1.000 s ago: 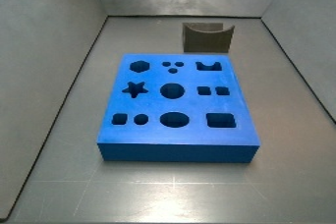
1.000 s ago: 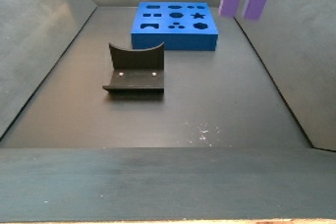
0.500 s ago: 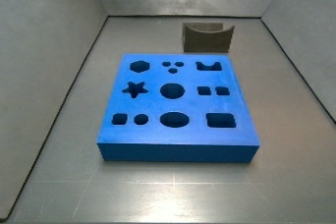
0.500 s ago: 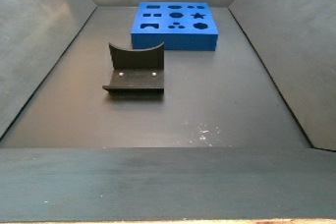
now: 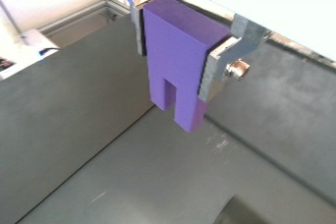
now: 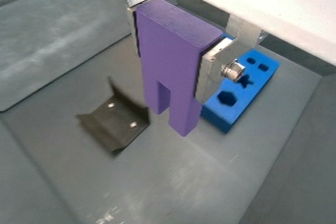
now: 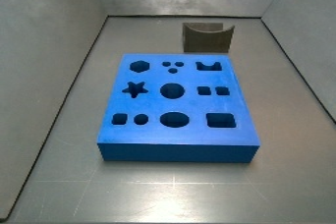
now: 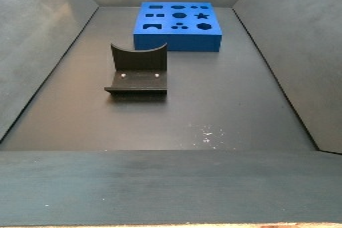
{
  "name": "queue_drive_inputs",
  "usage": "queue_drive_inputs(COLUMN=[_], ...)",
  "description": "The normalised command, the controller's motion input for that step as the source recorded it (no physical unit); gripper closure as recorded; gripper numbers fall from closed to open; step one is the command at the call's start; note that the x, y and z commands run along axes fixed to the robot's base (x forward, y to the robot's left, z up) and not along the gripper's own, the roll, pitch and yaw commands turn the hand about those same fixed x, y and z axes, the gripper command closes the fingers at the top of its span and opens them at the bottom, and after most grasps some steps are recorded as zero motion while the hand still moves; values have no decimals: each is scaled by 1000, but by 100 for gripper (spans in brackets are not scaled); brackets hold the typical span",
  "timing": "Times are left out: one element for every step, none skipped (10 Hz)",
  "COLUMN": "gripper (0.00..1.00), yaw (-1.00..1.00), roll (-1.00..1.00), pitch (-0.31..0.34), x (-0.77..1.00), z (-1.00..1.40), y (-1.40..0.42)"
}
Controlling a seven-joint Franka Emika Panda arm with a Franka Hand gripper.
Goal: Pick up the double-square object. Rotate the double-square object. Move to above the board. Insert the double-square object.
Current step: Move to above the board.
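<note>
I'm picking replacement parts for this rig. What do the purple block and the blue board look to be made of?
The double-square object, shut between the pincer fingers above the floor in both wrist views, looks like matte plastic: even lavender, crisp edges, no shine. The board looks like matte plastic or dense foam: thick, uniform blue, clean dark cutouts. The pictures cannot settle which.

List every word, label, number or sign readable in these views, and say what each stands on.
None can be read.
Board: only shaped cutouts, no print.
Double-square object, held by the gripper in both wrist views: plain.
Holder: unmarked.
</note>
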Motion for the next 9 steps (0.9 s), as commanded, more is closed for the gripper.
queue_drive_inputs(gripper=[100, 100, 100, 100, 100, 100, 100, 100, 100], yaw=[27, 28, 21, 17, 12, 14, 12, 13, 14], roll=[13, -1, -5, -14, -5, -10, 3, -6, 13], pitch=[159, 137, 119, 116, 118, 120, 120, 119, 119], x=[164, 166, 174, 178, 192, 198, 209, 217, 228], z=[-15, -14, -11, -10, -7, -6, -1, 2, 6], y=[-1000, -1000, -1000, -1000, -1000, -1000, -1000, -1000, -1000])
